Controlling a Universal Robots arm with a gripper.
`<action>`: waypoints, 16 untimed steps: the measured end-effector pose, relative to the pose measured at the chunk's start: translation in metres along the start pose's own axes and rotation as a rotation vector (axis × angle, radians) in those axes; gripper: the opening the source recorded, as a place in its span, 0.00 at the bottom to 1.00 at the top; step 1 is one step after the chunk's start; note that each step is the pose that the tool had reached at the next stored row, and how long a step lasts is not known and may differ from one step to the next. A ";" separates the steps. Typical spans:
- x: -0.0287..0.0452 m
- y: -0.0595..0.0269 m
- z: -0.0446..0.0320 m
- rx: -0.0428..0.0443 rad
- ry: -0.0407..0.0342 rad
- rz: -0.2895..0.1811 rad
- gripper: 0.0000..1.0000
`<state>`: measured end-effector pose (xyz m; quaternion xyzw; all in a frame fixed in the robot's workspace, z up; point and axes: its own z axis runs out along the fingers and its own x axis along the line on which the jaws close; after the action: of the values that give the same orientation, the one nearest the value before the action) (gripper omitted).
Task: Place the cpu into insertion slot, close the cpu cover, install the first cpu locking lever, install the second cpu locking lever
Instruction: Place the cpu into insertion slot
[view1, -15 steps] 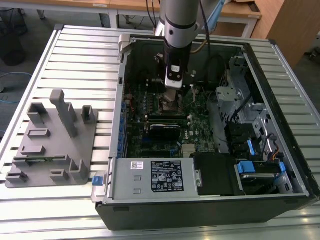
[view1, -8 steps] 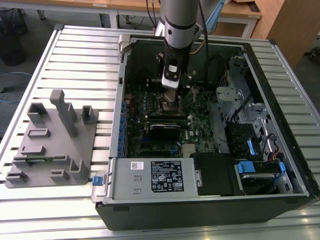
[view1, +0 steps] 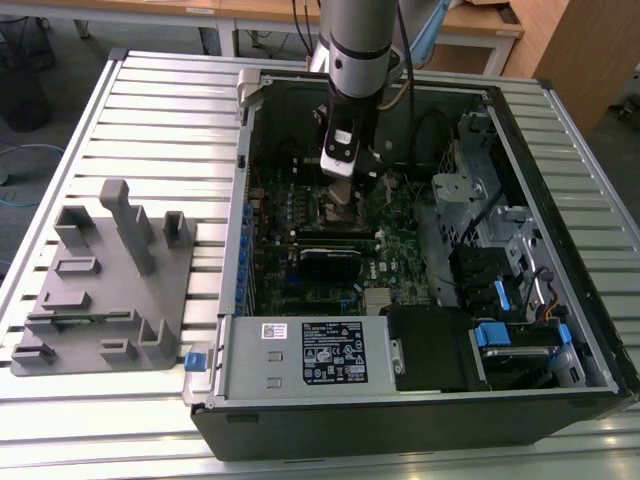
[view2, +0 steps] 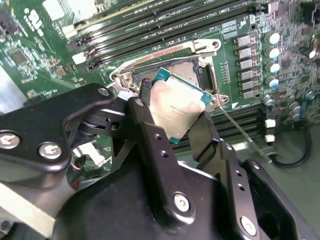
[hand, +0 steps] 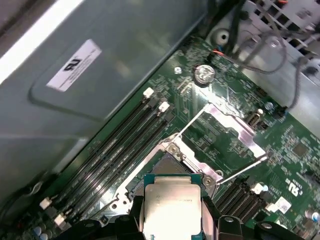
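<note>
Exterior view: I'm hovering the gripper (view1: 340, 150) inside the open case (view1: 380, 425); its white label (view1: 335, 352) is too small to read.
Second wrist view: fingers (view2: 150, 135) are pinching the cpu (view2: 180, 102), tilted just above the insertion slot (view2: 189, 70) (not seated); I'm judging it wants levelling and squaring.
First wrist view: the cpu cover (hand: 247, 131) is standing open; the sticker (hand: 75, 64) is unreadable.

My gripper (view2: 176, 106) pinched the cpu (view2: 177, 115) by two opposite edges, holding it tilted over the insertion slot (view2: 189, 71) on the green circuit board (view2: 45, 55), beside long memory slots (view2: 165, 25).
</note>
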<state>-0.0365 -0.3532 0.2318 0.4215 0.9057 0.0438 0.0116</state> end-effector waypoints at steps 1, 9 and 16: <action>0.0000 0.0000 0.0003 -0.0003 -0.0015 0.018 0.54; -0.0001 -0.0002 0.0026 -0.0025 -0.0146 0.163 0.54; -0.0001 -0.0004 0.0039 -0.0044 -0.0260 0.290 0.54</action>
<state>-0.0365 -0.3532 0.2279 0.5482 0.8351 0.0415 0.0178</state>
